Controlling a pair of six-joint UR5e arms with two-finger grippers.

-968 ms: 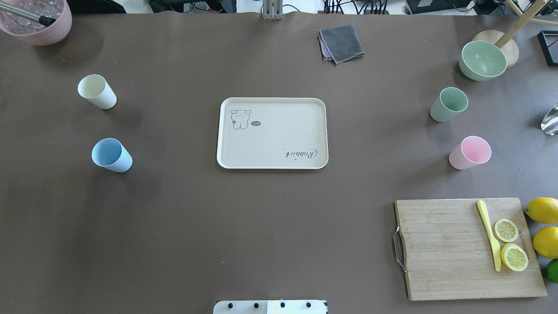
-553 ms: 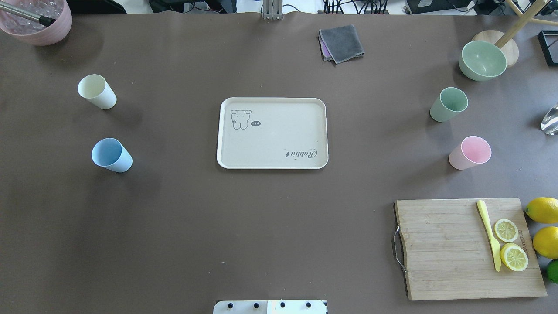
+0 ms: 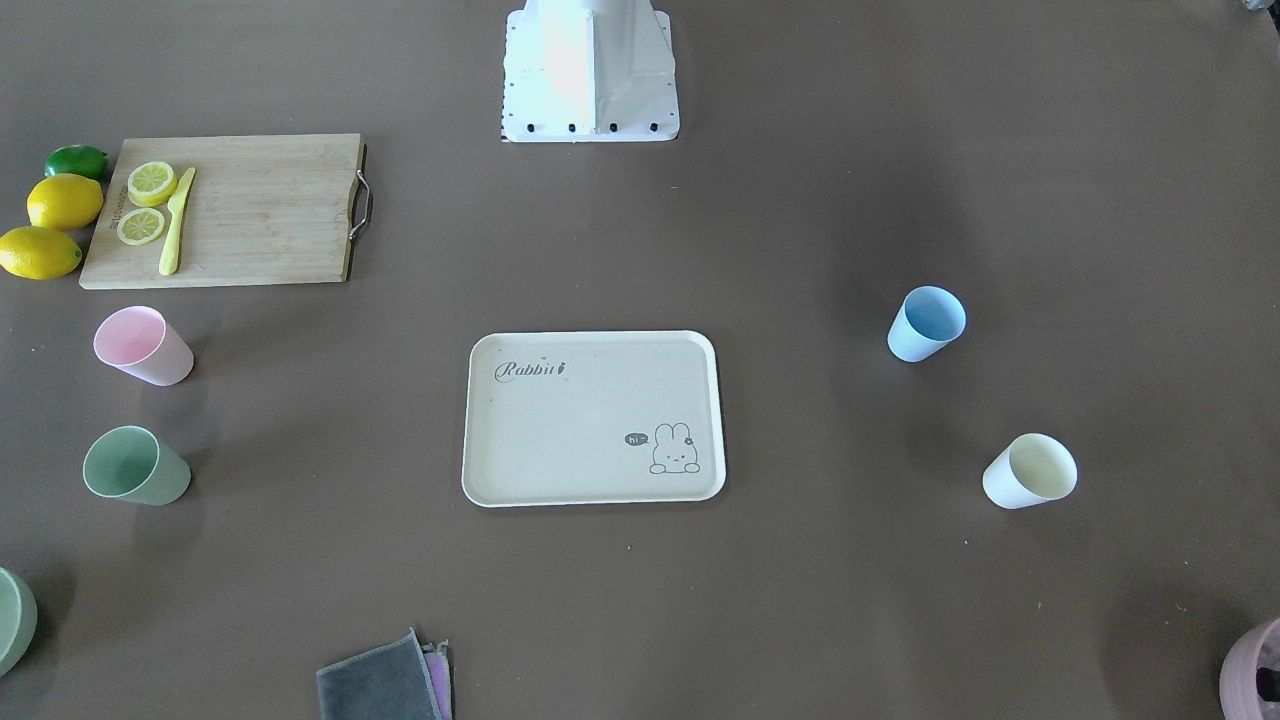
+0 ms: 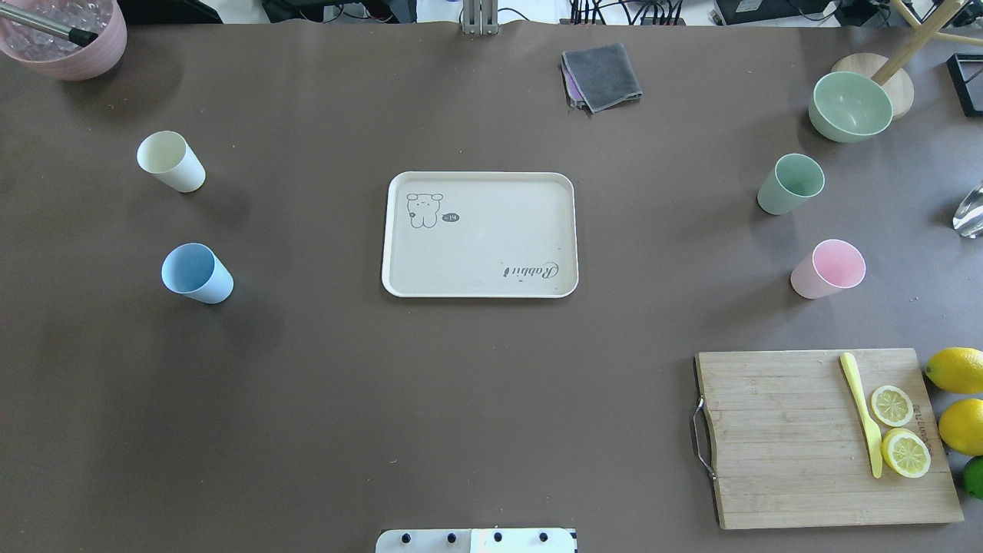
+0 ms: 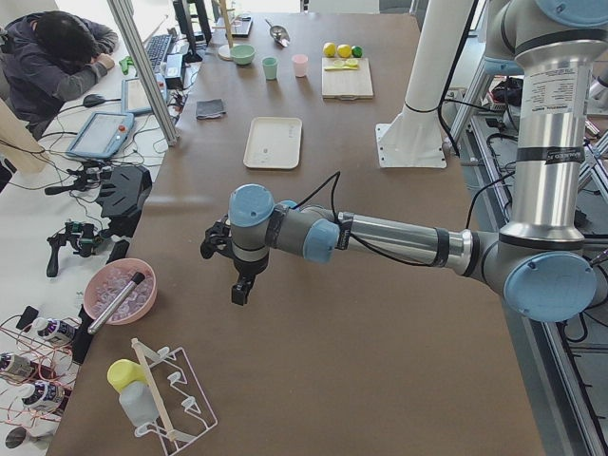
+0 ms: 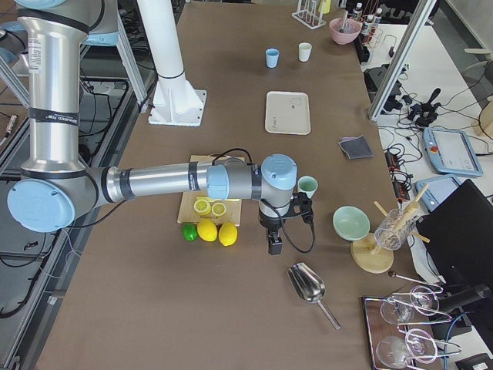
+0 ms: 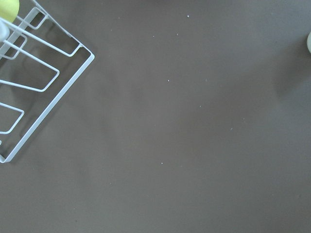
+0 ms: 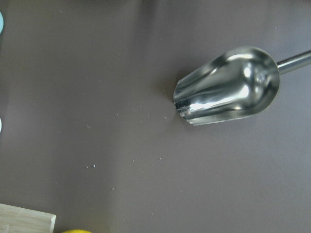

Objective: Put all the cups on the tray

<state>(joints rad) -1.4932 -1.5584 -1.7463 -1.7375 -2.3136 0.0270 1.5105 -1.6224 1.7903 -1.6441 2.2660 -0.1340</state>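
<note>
The cream tray (image 4: pixel 480 178) lies at the table's middle with nothing on it; it also shows in the front view (image 3: pixel 590 420). The cream-yellow cup (image 4: pixel 170 161) and the blue cup (image 4: pixel 196 273) stand upright to its left. The green cup (image 4: pixel 790 183) and the pink cup (image 4: pixel 828 269) stand upright to its right. My left gripper (image 5: pixel 241 293) hangs over bare table at the left end, past those cups. My right gripper (image 6: pixel 275 245) hangs near the lemons at the right end. I cannot tell whether either is open or shut.
A wooden cutting board (image 4: pixel 825 438) with lemon slices and a yellow knife lies front right, whole lemons (image 4: pixel 954 370) beside it. A green bowl (image 4: pixel 850 106), a grey cloth (image 4: pixel 601 75) and a mauve pot (image 4: pixel 65 34) stand at the back. A metal scoop (image 8: pixel 228 86) and a wire rack (image 7: pixel 39 82) lie under the wrists.
</note>
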